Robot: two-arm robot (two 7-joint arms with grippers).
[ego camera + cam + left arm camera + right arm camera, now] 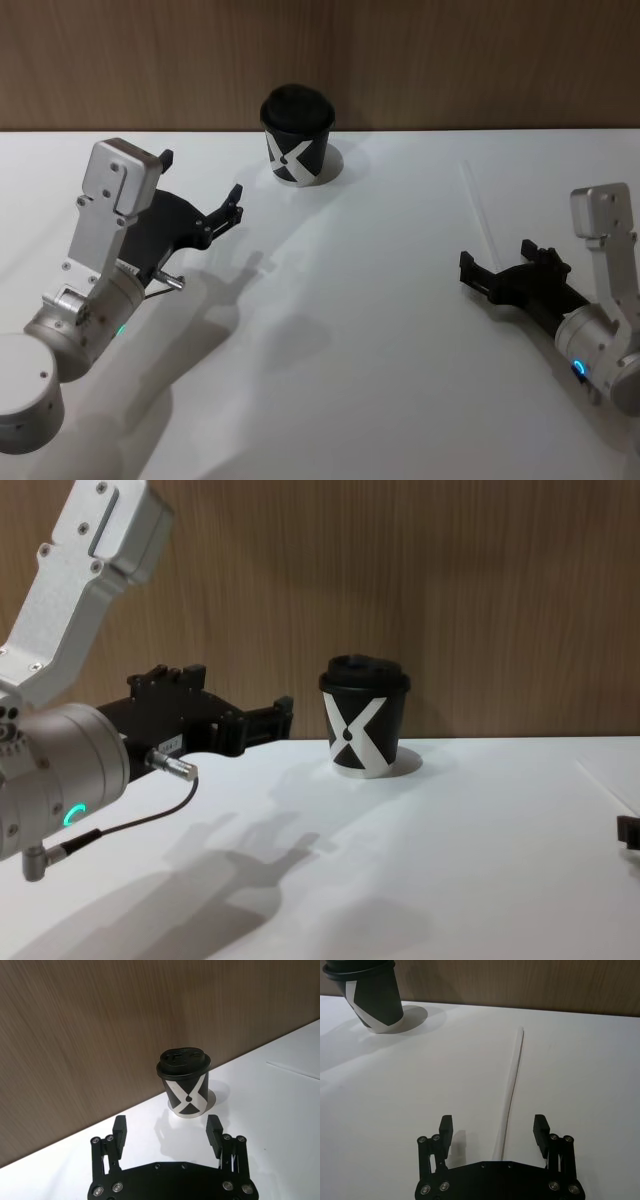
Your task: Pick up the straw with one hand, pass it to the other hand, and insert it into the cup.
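On the right, black right gripper (pixel 493 1125) spread wide, straddling the near end of a long thin white straw (pixel 511 1090) flat on the white table (pixel 350 350). Leftward, black left gripper (pixel 167 1122) splayed, empty. Beyond, black lidded paper cup (pixel 296 135) upright.

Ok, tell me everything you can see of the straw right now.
The straw is a thin, straight, plain white tube, lying flat on the white table, to the right of the cup and well apart from it. Its far end points toward the wooden wall. Its near end lies between the open fingers of the right gripper, which do not touch it. Nothing else touches it, and it looks unbent.
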